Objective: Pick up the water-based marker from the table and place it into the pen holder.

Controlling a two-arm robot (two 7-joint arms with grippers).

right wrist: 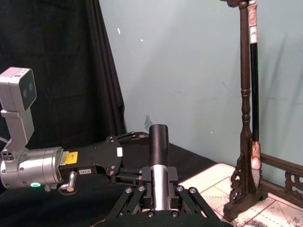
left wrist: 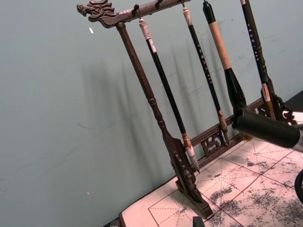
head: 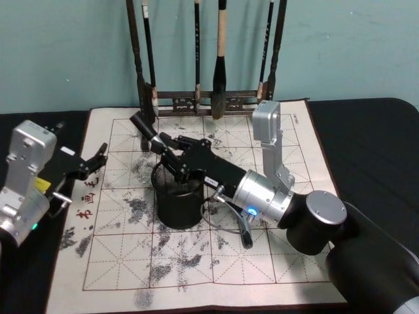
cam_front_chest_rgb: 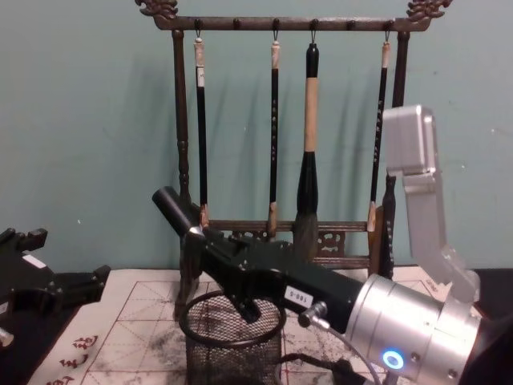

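The right hand (head: 165,149) is clamped on the black cylindrical marker (head: 141,123). The marker slants up toward the robot's left and the tall dark wooden brush rack (head: 196,101). Hand and marker hang directly over the mouth of the round black wire-mesh pen holder (head: 177,208). The holder stands on the cream gridded paper mat (head: 118,261), which is smeared with ink (the marker's lower end is hidden behind the hand, so whether it has entered the cup cannot be told). The left hand (head: 91,162) sits apart at the mat's left edge, over the black table (head: 366,144), spread open and holding nothing.
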